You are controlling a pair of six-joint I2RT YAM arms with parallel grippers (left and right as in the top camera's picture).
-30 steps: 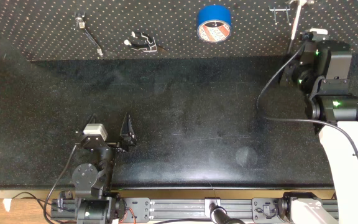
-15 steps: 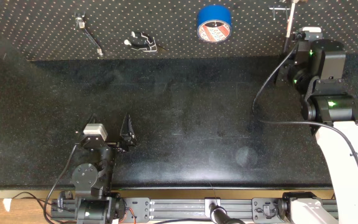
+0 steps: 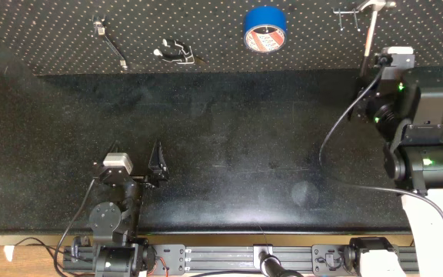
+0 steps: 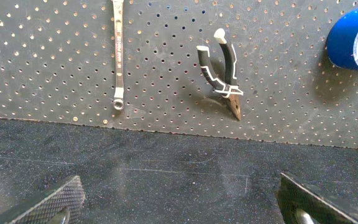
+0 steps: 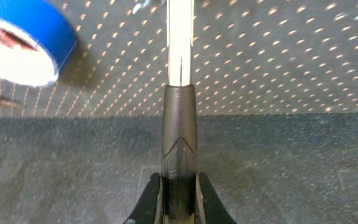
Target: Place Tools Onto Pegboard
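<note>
Black perforated pegboard [image 3: 37, 38] holds slim steel wrench [image 3: 112, 45], black-handled pliers [image 3: 175, 52], blue tape roll [image 3: 265, 29]; right gripper [image 5: 179, 186] clenches chrome-shafted hammer [image 3: 369, 35] by metal hooks [image 3: 346, 15], seemingly last; left gripper [image 4: 179, 199] spread, empty.

Black mat [image 3: 229, 146] is wide open from front edge to pegboard [image 3: 206, 23]. On the board's left half hang the wrench [image 3: 111, 45] and pliers [image 3: 174, 52], with the tape roll [image 3: 264, 29] mid-board and bare gaps between. Right end is crowded: hammer [image 3: 369, 35] clamped in right gripper [image 5: 179, 186], up by the hook [image 3: 346, 15]. Left gripper [image 4: 179, 208] sits spread near the mat's front-left.
</note>
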